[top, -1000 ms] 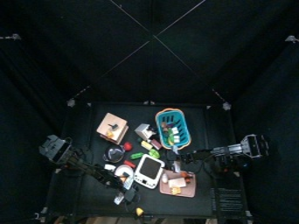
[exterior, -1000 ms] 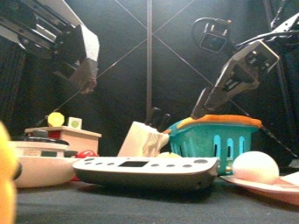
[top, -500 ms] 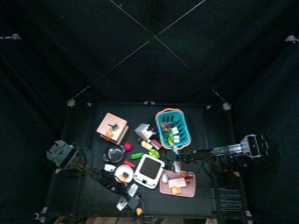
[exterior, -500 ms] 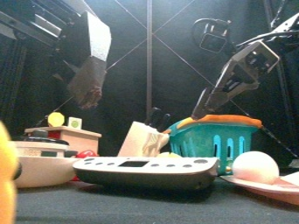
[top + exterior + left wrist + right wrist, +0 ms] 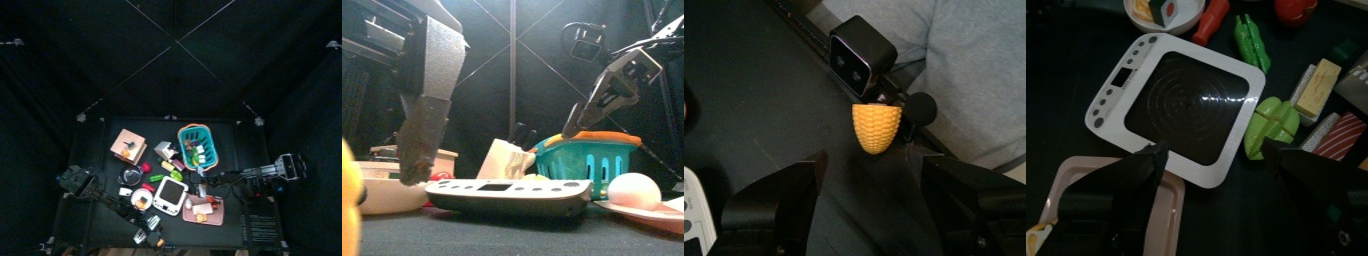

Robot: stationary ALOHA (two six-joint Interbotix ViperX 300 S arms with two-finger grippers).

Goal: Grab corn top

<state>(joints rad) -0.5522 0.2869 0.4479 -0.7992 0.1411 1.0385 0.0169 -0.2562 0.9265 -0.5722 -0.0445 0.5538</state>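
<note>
1. Low in the top view, near the table's [image 5: 94, 150] front edge, the left arm reaches in from the left; the corn is too small to pick out there.
2. Front view — the left gripper [image 5: 422, 150] hangs large at left, above the clutter.
3. Left wrist view — the corn [image 5: 877, 128] lies at frame centre, pointed end towards the spread jaws, by a small camera [image 5: 862, 53]. Advise descending squarely, straddling the cob, then closing.
4. Right wrist view — the right gripper [image 5: 1213, 170], jaws apart and empty, idles over the white cooktop [image 5: 1186, 105].
</note>
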